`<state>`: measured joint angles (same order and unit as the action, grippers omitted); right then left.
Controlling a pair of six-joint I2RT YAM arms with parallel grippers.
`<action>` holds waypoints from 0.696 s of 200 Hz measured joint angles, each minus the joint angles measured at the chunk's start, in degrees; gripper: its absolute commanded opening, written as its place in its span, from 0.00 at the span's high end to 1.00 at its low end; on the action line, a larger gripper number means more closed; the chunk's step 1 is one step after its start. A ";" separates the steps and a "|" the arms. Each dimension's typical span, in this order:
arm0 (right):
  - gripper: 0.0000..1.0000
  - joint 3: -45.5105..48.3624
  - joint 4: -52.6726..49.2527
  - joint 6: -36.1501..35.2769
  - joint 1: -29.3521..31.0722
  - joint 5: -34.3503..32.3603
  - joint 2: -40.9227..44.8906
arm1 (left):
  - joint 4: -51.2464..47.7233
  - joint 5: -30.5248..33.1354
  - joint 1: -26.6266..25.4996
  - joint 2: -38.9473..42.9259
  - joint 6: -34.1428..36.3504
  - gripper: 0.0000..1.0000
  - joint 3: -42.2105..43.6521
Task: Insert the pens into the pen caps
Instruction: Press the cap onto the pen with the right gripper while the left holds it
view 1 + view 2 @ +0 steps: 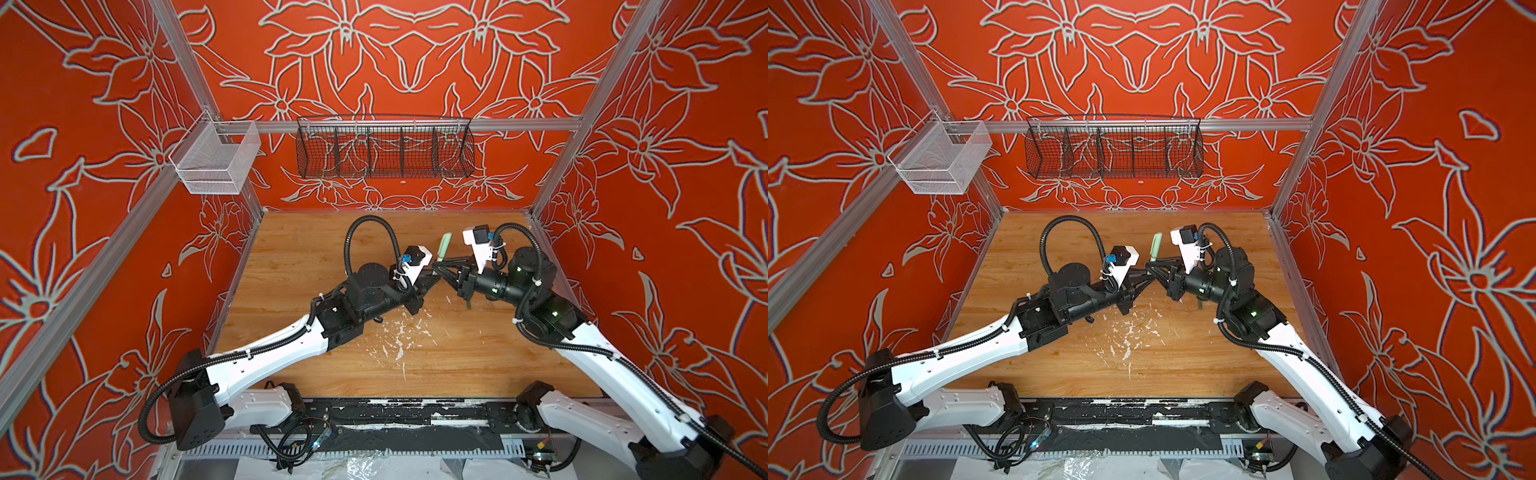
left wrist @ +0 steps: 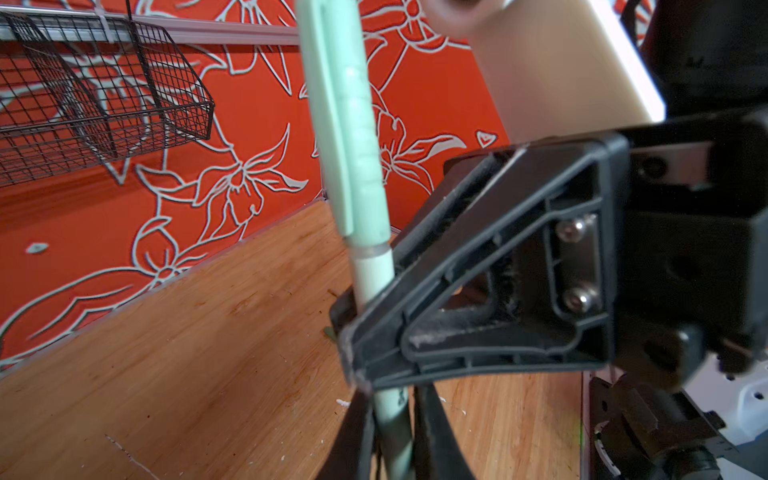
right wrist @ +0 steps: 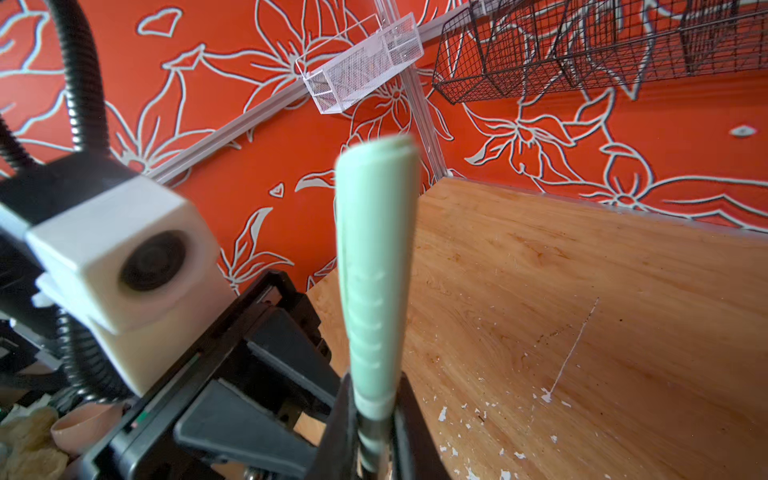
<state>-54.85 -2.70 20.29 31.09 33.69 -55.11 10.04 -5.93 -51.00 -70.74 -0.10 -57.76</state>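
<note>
The pen (image 2: 374, 274) is held over the counter's (image 1: 311, 257) middle, the pen cap (image 2: 345, 124) seated on its upper end; the right pincer (image 3: 374, 386) is set on it nearer the cap than the left pincer (image 2: 391, 411).

Your two arms (image 1: 266, 353) wear white shells over black joints, each trailed by ribbed black conduit (image 1: 370, 220) cinched with white zip ties (image 1: 249, 354). White camera blocks (image 1: 476, 241) cap the wrists. The fingers (image 2: 478, 266) are black ribbed triangles, with two silver screws (image 2: 571, 230) in one.
</note>
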 measured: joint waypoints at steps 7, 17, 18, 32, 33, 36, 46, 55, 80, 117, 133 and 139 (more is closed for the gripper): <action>1.00 -0.50 -0.87 -0.70 -0.15 0.50 -0.35 | -1.07 -0.72 0.24 -0.22 -0.13 0.84 -0.57; 1.00 -1.01 -1.86 -1.70 -0.22 1.66 -0.79 | -2.38 -2.01 0.66 -0.50 -0.35 0.84 -1.14; 1.00 -1.03 -1.90 -1.75 -0.22 1.73 -0.83 | -2.43 -2.14 0.70 -0.50 -0.37 0.84 -1.16; 1.00 -1.31 -3.13 -2.91 -0.22 2.86 -1.27 | -3.91 -4.26 1.42 -0.83 -1.03 0.84 -1.55; 1.00 -1.31 -3.17 -2.95 -0.22 2.93 -1.29 | -4.00 -4.37 1.44 -0.85 -1.05 0.84 -1.55; 1.00 -1.33 -3.41 -3.19 -0.22 3.06 -1.36 | -4.17 -4.76 1.55 -0.92 -1.09 0.84 -1.55; 1.00 -1.33 -4.22 -3.74 -0.20 3.52 -1.46 | -4.96 -6.08 1.95 -0.96 -1.42 0.84 -1.55; 1.00 -1.33 -4.79 -4.09 -0.20 3.91 -1.51 | -5.44 -6.99 2.14 -0.98 -1.57 0.84 -1.55; 1.00 -1.33 -5.20 -4.79 -0.20 4.61 -1.51 | -5.97 -9.49 2.73 -1.01 -2.14 0.84 -1.57; 1.00 -1.33 -5.31 -5.99 -0.20 5.01 -1.49 | -6.21 -10.97 3.41 -1.18 -3.17 0.90 -1.62; 1.00 -1.31 -5.77 -6.67 -0.22 4.68 -1.49 | -6.64 -11.17 3.69 -1.55 -3.78 0.91 -1.92; 1.00 -1.31 -5.84 -6.86 -0.20 4.57 -1.49 | -6.80 -11.26 3.72 -1.66 -3.87 0.91 -2.03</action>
<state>-56.16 -8.54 13.43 30.89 38.26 -56.60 3.25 -17.19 -47.29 -72.40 -3.97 -59.79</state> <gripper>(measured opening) 0.140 0.106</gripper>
